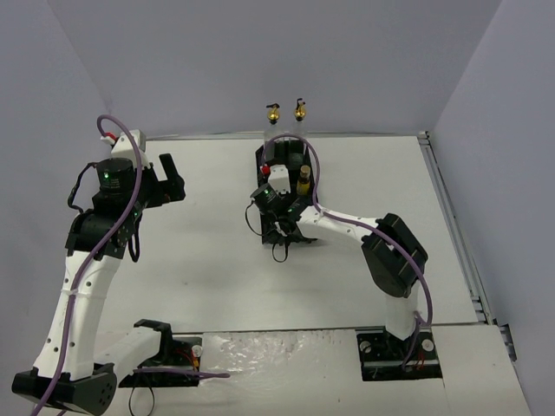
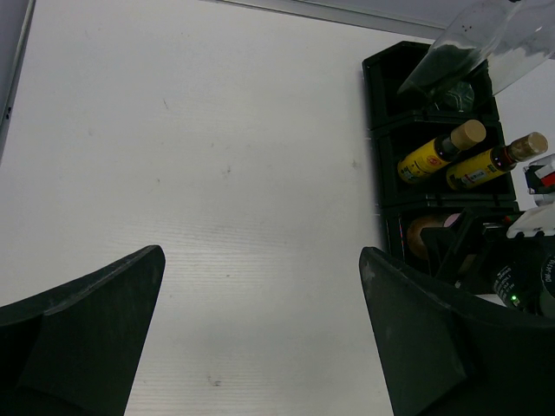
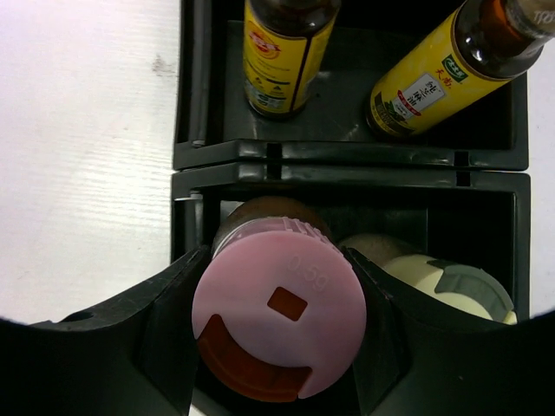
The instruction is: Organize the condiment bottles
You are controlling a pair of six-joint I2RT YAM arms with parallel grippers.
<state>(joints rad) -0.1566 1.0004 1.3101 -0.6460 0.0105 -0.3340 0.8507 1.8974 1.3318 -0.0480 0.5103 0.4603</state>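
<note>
**A:** What is the right hand (image 3: 277, 322) doing?

**B:** It is clenched on the pink-capped bottle (image 3: 286, 282), one finger pressed on each side of the cap. The bottle stands upright in the nearest compartment of the black tray (image 3: 347, 158), on its left side.

**A:** Anything sharing that compartment?

**B:** The cream bottle (image 3: 434, 290), just beside the pink-capped one on the right. Whether they touch, I cannot tell; the right finger covers the gap.

**A:** And the others?

**B:** The two amber-yellow bottles (image 3: 282, 52) (image 3: 425, 82) are in the middle compartment, the right one leaning outward. The two tall clear bottles (image 1: 274, 113) (image 1: 300, 110) show their gold tops at the far end of the tray. They seem to stand in the last compartment, though their clear bodies are hard to make out from above.

**A:** The left hand (image 2: 262, 260)?

**B:** Released, fingers spread wide with nothing between them. It hangs over bare desk (image 2: 217, 156), well apart from the tray, which lies off to its right.
</note>
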